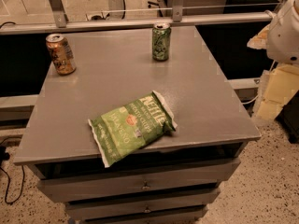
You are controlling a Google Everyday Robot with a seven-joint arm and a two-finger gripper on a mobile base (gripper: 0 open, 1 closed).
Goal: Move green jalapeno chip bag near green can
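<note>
The green jalapeno chip bag (132, 126) lies flat near the front edge of the grey table (205, 101), its lower end hanging slightly over the edge. The green can (161, 42) stands upright at the table's back, right of centre, well apart from the bag. My open gripper and a white rounded part of the arm (285, 31) show at the upper right edge, beside the table and above none of the objects.
An orange-gold can (60, 54) stands upright at the table's back left corner. A metal rail (140, 21) runs behind the table. Drawers (145, 185) sit under the tabletop. My gripper's yellowish fingers show to the right.
</note>
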